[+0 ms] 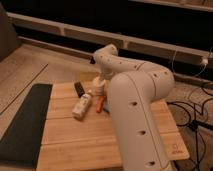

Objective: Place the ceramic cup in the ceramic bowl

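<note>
The cream-white ceramic cup (pixel 100 88) stands on the wooden table (pixel 75 140), near its far edge. My gripper (pixel 98 79) comes down from the arm's elbow right over the cup, at or touching its top. The dark ceramic bowl is hidden behind my white arm (pixel 135 100), which fills the right half of the view.
A cream-white labelled bottle (pixel 82 105) lies left of the cup. A small dark object (pixel 79 88) lies behind the bottle. An orange-red item (pixel 100 104) shows beside my arm. A dark mat (pixel 22 122) lies along the table's left side. Cables (pixel 195 115) trail at the right.
</note>
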You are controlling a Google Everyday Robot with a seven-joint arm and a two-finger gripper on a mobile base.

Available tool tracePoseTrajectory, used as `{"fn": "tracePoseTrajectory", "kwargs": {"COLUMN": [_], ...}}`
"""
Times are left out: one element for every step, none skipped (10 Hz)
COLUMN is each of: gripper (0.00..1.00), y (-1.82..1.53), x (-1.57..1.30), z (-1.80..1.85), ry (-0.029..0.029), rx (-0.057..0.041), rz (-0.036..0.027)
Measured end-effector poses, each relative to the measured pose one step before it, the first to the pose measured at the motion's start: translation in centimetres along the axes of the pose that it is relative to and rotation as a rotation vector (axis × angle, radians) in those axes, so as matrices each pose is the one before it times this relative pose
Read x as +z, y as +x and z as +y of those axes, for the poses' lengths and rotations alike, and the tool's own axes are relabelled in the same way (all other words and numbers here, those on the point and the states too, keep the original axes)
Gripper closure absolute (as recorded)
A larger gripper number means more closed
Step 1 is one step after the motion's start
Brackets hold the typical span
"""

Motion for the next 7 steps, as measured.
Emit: {"fn": "tracePoseTrajectory", "kwargs": {"gripper": [0.58, 0.73, 0.81, 0.92, 0.99, 1.0, 1.0], "y": [-0.346, -0.957, -0.53, -0.69, -1.102, -1.249, -1.403], "x": [0.105, -0.433, -0.304, -0.622, -1.14, -1.506, -1.79], "z": [0.305, 0.513, 0.316, 0.469, 0.699, 0.804, 0.749], "ry": [0.00744, 0.00829, -0.00202, -0.00567, -0.01402, -0.02208, -0.02521], "rx": [-0.0132, -0.0183, -0.00714, -0.00936, -0.01286, -0.00995, -0.00757], "rz": [-0.00916, -0.03129, -0.01906, -0.02696, -0.04223, -0.0441, -0.04717]}}
